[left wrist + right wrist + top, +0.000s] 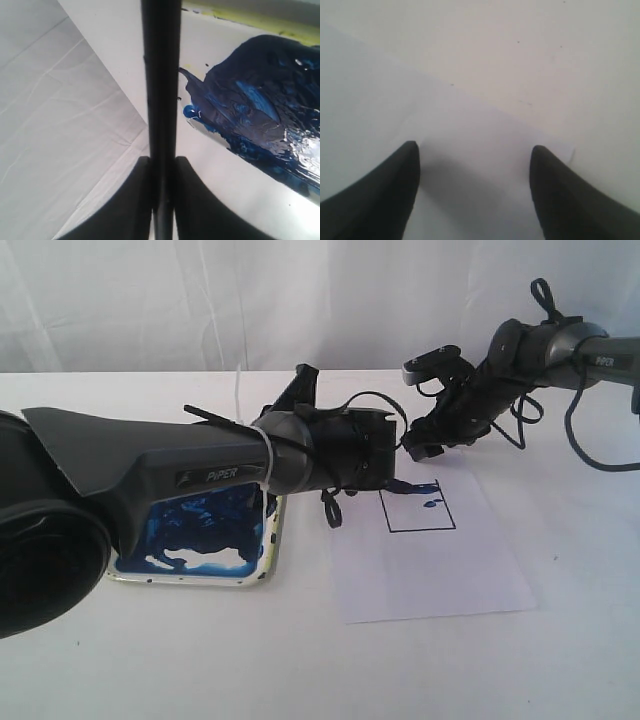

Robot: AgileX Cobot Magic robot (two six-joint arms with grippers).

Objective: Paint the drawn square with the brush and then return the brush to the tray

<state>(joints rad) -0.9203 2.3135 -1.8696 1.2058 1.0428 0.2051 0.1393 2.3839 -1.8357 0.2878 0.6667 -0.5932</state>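
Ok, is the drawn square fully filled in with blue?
No, in the exterior view the drawn square shows only a few blue dabs near its upper edge, and the rest of its inside is blank white.

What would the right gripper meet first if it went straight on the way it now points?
Probably the paper sheet: the right gripper, open and empty, points down at it near a corner, with nothing in between. Depth is unclear, so the table beside that corner is possible.
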